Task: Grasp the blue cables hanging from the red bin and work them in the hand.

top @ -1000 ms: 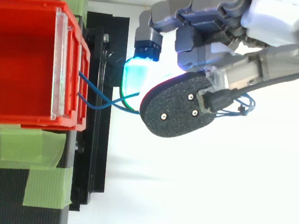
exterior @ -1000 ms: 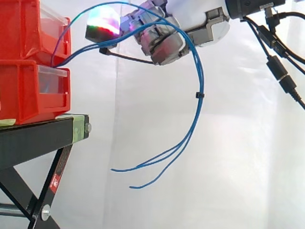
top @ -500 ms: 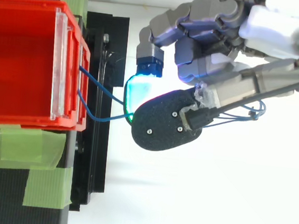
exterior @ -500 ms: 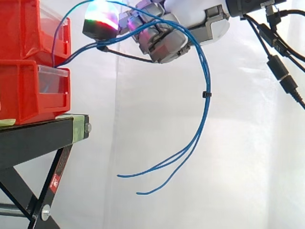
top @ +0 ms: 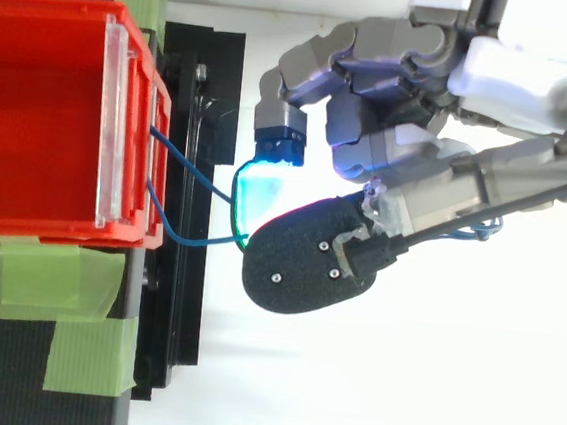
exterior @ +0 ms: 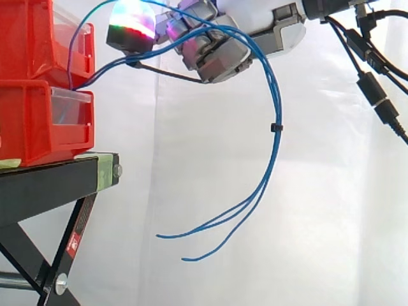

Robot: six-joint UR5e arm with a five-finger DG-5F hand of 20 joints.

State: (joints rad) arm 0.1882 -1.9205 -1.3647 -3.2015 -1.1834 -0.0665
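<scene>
Several thin blue cables (exterior: pixel 275 127) leave the front of the stacked red bins (exterior: pixel 38 121) and arch up over my hand (exterior: pixel 223 54). From there they hang down on the right, held together by a small black tie. Their free ends curl left, well below the hand. The hand sits high, just right of the bins, its fingers curled round the cables. One glowing fingertip (exterior: pixel 131 25) points at the bins. In the top view, two cable strands (top: pixel 182 171) run from the red bin (top: pixel 41 119) to the hand (top: pixel 421 135), passing under its black pad (top: pixel 304 265).
The bins stand on a black stand (exterior: pixel 57 178) with green tape (top: pixel 41 275) on its top. A white curtain hangs behind. Open air lies below and to the right of the hand, where the cable ends dangle.
The hand has risen slightly and shifted toward the bins, its black pad moving left in the top view. The hanging cables and their ends have swung a little to the right and down.
</scene>
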